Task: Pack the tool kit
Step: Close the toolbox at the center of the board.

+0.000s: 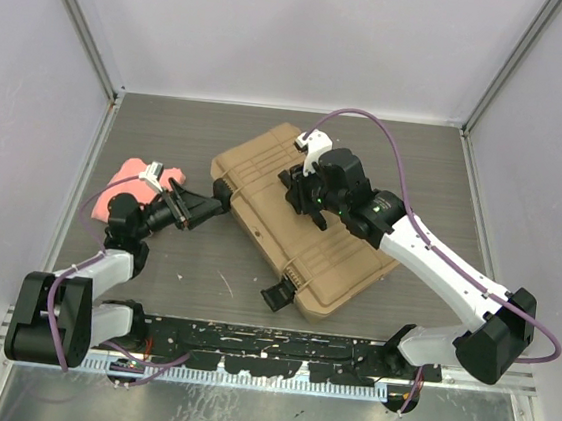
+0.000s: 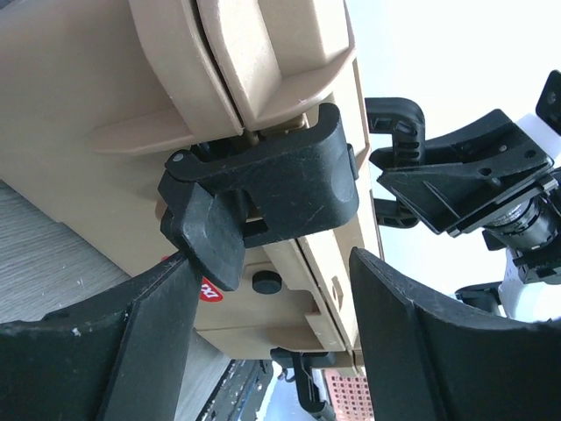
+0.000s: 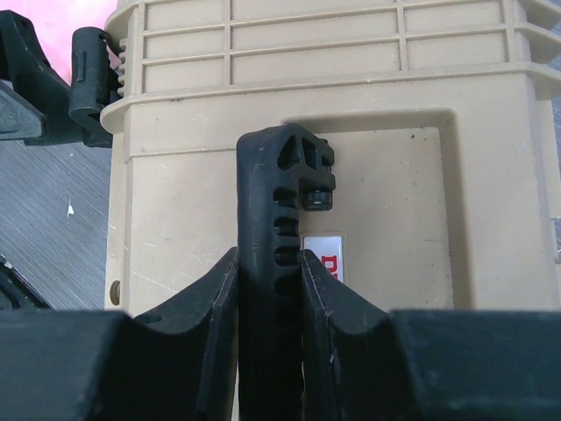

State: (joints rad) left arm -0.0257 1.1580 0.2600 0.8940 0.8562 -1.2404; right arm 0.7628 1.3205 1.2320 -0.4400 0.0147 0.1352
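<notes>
One tan case [image 1: 265, 174], two black latches [image 1: 277, 296], one carry handle [image 3: 272, 219] between the right jaws and one pink cloth [image 1: 129, 176] are counted.

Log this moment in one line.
tan case lid down | left end effector open at black latch | right end effector shut on handle

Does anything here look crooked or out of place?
The case lies askew on the table. Its near latch sticks out unfastened; the left latch looks unfastened too, between the fingers of the left gripper.

The case [image 1: 336, 262] is matt tan ribbed plastic, its handle [image 3: 272, 202] and latch [image 2: 289, 175] scuffed black plastic.
</notes>
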